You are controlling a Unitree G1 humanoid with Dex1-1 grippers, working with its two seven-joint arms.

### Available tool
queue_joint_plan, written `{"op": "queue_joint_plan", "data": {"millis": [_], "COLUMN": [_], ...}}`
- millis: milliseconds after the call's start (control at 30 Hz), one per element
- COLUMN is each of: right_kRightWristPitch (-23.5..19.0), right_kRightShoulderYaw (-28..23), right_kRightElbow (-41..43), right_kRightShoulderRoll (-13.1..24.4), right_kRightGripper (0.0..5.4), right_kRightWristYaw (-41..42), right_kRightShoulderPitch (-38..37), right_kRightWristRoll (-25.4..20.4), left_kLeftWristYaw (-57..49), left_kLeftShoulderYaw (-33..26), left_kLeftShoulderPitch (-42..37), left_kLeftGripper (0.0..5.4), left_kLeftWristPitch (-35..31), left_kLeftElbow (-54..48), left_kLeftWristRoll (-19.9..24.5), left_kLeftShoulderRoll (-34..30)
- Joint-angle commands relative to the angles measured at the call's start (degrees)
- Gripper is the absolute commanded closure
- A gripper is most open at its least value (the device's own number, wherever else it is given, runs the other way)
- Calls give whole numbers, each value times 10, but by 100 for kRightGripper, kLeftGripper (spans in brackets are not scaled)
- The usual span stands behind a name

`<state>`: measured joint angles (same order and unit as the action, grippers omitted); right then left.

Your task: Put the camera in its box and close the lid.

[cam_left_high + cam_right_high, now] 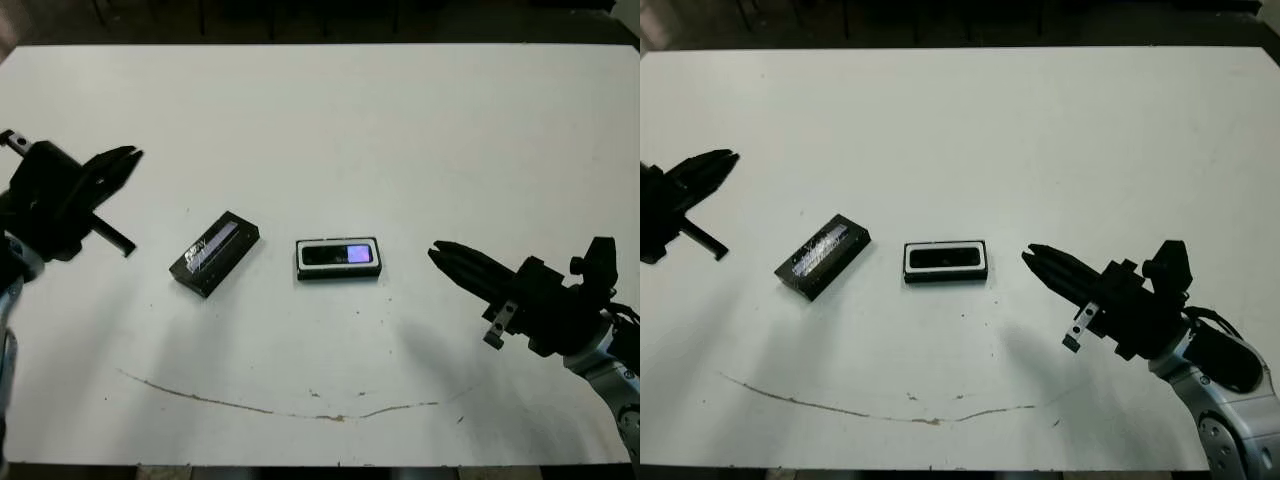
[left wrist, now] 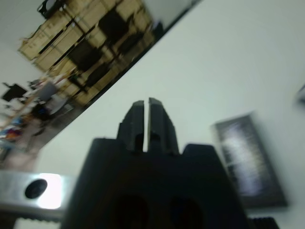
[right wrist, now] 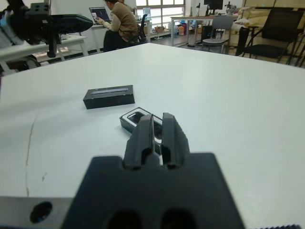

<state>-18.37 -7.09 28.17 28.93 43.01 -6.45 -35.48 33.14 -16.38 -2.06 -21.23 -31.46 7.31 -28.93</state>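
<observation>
The box (image 1: 338, 259), a shallow black tray with white lining, sits at the table's middle. The camera (image 1: 340, 254), a black bar with a bluish-purple patch at its right end, lies inside it. The lid (image 1: 214, 253), a black slab with a silvery strip, rests flat and turned at an angle just left of the box. My left gripper (image 1: 135, 158) hovers shut and empty, well to the left of the lid. My right gripper (image 1: 433, 250) is shut and empty too, pointing at the box from a short way to its right. In the right wrist view the box (image 3: 135, 116) shows just beyond the fingertips.
A thin brown curved mark (image 1: 300, 410) runs across the table near its front edge. A person (image 3: 121, 19) sits at a desk beyond the table, among chairs and desks. The table's far edge (image 1: 320, 45) meets a dark floor.
</observation>
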Motion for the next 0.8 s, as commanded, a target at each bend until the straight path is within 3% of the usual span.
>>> {"op": "queue_joint_plan", "data": {"millis": [33, 300, 433, 800], "right_kRightWristPitch": [1, 2, 24, 6], "right_kRightShoulderYaw": [-1, -2, 0, 3], "right_kRightElbow": [-5, 6, -3, -16], "right_kRightShoulderRoll": [1, 0, -6, -3], "right_kRightGripper": [540, 540, 540, 540], "right_kRightWristYaw": [4, -3, 4, 8], "right_kRightShoulderPitch": [-2, -11, -11, -13], "right_kRightWristRoll": [-4, -9, -1, -19], "left_kLeftWristYaw": [-11, -13, -5, 2], "left_kLeftShoulderYaw": [24, 105, 122, 146], "left_kLeftShoulderPitch": [35, 56, 56, 53], "left_kLeftGripper": [479, 336, 262, 65], "left_kLeftWristPitch": [-42, -52, -56, -50], "left_kLeftElbow": [-38, -11, 8, 36], "left_kLeftWristRoll": [8, -19, -20, -27], "left_kLeftShoulderRoll": [-1, -17, -28, -53]}}
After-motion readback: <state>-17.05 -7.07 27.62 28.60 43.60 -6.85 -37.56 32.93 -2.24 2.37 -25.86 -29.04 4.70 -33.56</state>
